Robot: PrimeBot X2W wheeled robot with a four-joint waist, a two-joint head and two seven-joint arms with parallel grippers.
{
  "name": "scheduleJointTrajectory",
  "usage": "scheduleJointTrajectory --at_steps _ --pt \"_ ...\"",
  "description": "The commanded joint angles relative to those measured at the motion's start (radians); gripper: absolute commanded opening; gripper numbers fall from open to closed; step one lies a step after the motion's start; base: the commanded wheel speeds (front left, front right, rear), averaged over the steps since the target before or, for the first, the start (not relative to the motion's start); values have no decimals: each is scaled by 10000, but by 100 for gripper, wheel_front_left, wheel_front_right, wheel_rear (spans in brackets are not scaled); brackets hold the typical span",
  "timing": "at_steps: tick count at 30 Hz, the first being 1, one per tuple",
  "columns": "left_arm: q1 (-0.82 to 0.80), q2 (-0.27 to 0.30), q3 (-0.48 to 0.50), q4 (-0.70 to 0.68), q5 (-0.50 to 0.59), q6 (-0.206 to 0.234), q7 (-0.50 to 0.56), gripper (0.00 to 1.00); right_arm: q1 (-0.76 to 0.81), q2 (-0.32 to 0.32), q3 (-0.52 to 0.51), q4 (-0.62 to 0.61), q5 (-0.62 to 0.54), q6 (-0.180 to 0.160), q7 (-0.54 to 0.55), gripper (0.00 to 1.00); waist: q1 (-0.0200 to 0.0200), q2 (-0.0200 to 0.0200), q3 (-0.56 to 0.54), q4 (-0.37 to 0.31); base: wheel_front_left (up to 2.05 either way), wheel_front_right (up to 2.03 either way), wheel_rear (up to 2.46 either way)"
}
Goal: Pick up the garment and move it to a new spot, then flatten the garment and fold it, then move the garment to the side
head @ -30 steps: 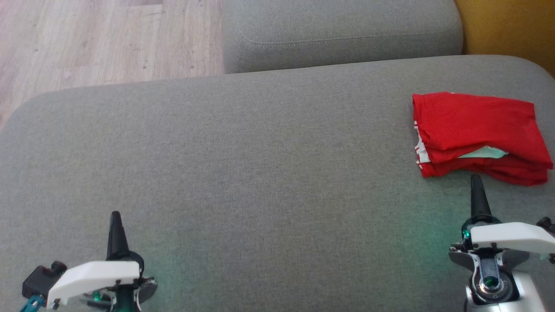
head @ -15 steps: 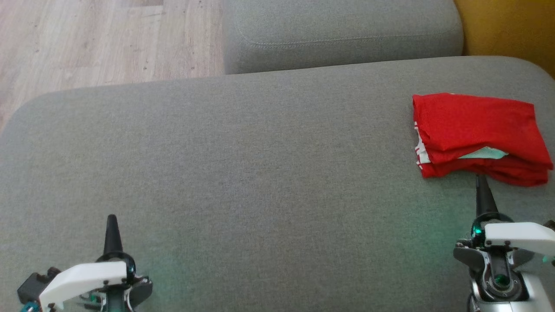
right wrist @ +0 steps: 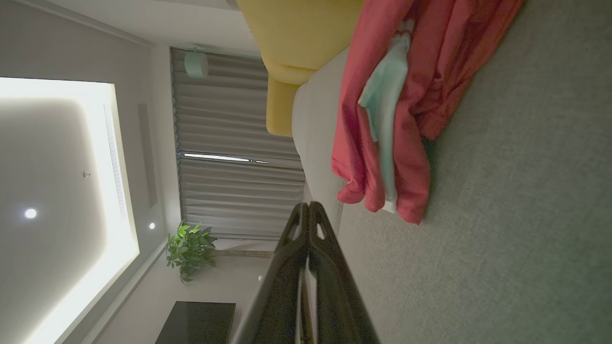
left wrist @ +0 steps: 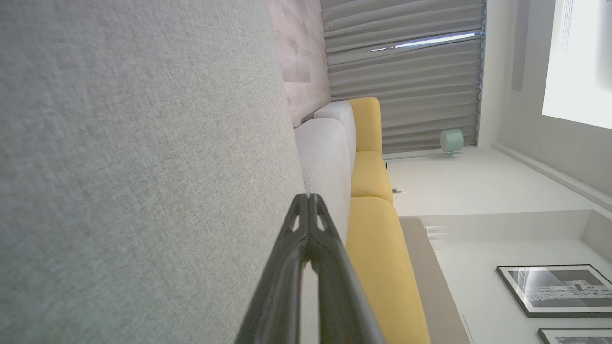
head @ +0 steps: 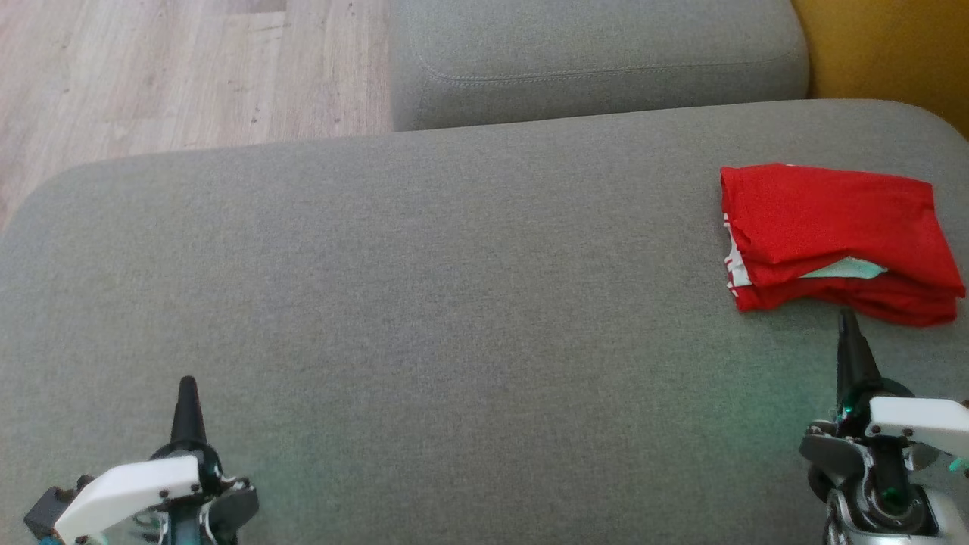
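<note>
Both claws back off toward the robot versus a second ago. Left claw (head: 185,386) sits lower in the head view. Right claw (head: 846,319) sits lower and a touch right, with a wider gap to the cloth. Garment hasn't shifted on the cushion.

Nearest: left claw has its fingers pressed together with nothing in it. It points straight ahead, low over the grey cushion (head: 454,303), well apart from the work. Looks like a parked pose, out of the way.

Right claw is the same, pinched closed and empty. Its tip aims at the garment's near hem and stops just short, not touching. In the right wrist view the fingers meet at the tip, and cushion fabric shows between tip and cloth.

Further out: red garment (head: 833,235) lies near the cushion's right edge, folded into a compact stack. A pale mint piece (head: 844,266) peeks from between the layers. That side placement fits the task's last step. My read is that fold and set-aside are done and the arms are heading to rest.

Beyond: second grey cushion (head: 590,60), wood floor (head: 151,68), yellow upholstery (head: 886,45).
</note>
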Motion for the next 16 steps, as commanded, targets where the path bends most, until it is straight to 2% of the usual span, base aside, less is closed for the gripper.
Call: scheduleJointTrajectory --at_steps 1,11,16 --pt "-610 40 342 -282 -253 -106 117 0 -255 -42 129 -444 301 64 116 0 0 -1 -2 1 0 0 0" --pt "-661 43 524 -267 -1256 -153 413 0 -214 -45 -7 -583 1405 69 404 0 0 -1 -21 8 0 0 0" --pt "-663 43 531 -267 -1294 -155 424 0 -212 -45 -12 -588 1447 69 414 0 0 -1 -21 8 0 0 0"
